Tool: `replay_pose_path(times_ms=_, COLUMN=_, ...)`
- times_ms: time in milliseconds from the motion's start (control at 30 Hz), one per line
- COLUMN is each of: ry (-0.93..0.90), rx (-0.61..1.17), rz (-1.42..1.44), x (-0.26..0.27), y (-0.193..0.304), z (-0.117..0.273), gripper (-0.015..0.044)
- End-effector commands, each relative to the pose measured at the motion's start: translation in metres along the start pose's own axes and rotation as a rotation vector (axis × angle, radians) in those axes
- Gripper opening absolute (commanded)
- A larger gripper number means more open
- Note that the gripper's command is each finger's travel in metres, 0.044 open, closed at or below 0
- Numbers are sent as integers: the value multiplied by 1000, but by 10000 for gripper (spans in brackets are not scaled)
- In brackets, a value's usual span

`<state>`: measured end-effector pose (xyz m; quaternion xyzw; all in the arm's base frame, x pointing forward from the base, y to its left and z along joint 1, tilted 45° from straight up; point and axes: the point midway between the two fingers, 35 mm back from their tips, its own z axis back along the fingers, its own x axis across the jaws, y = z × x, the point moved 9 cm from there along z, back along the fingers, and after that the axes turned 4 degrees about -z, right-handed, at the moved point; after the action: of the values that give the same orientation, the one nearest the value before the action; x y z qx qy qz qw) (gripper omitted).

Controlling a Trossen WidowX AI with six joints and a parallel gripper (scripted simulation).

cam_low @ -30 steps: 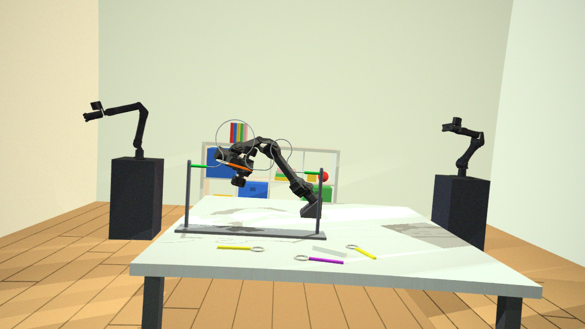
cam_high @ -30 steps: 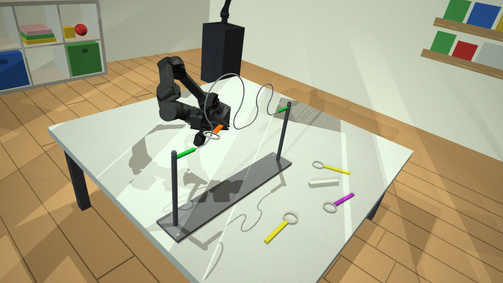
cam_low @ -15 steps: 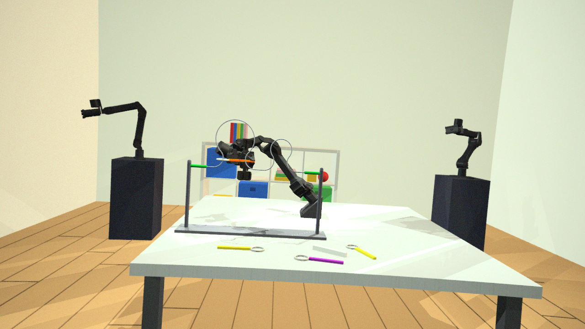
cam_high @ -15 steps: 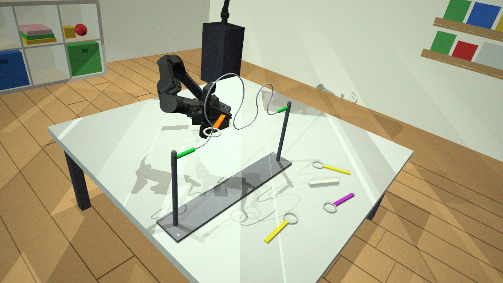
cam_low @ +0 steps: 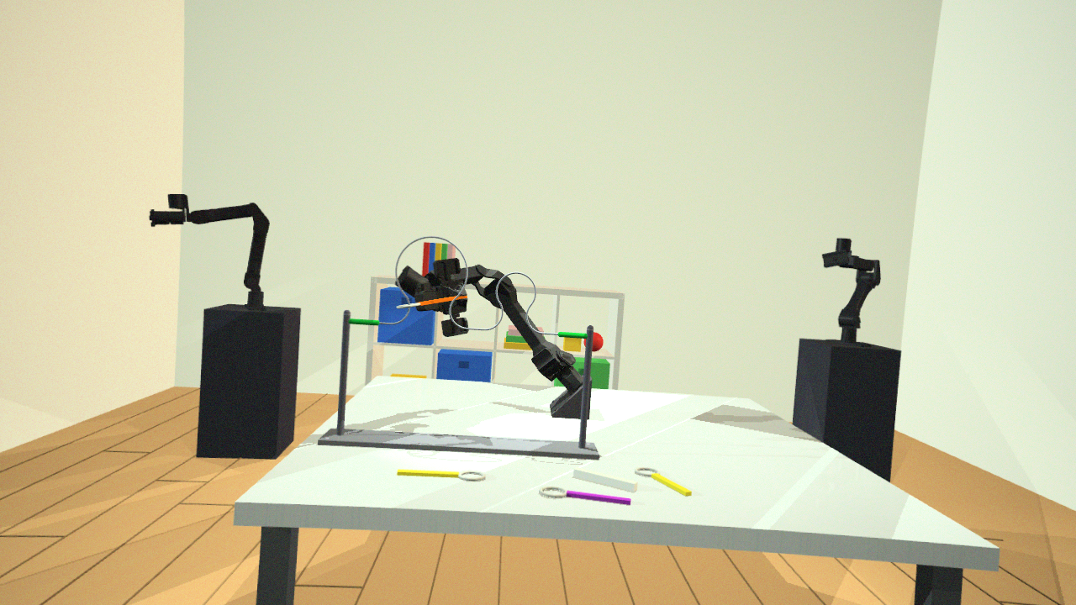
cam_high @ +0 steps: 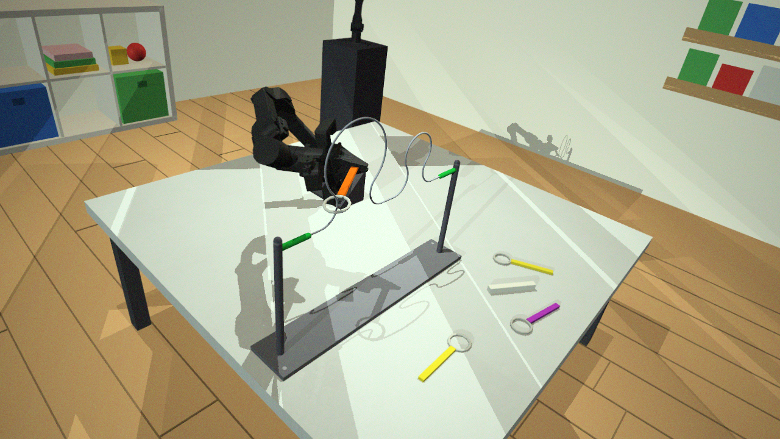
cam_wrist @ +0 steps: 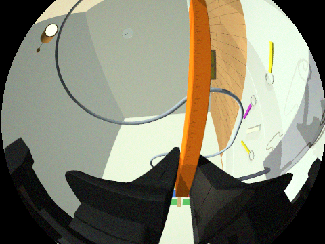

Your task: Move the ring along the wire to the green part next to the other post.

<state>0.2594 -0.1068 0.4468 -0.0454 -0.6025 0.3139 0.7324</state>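
The orange handle is held at its far end by my gripper, which is shut on it. The pale ring lies nearly flat around the grey wire, on the lower rise of the tall loop, just past the near green part. I cannot tell whether the ring touches the wire. The other green part is at the far post. The ring is out of the wrist view.
The near post and far post stand on a dark base. Two yellow-handled rings, a purple-handled ring and a white block lie on the table beyond the base from my arm.
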Motion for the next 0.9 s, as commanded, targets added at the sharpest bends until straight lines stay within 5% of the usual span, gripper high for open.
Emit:
replay_pose_path(times_ms=0, ry=-40, rx=7, rz=-54, x=10, y=1, z=1, gripper=-150)
replay_pose_path(times_ms=867, ry=-183, rx=-63, rz=-357, x=59, y=-1, z=-3, gripper=-150)
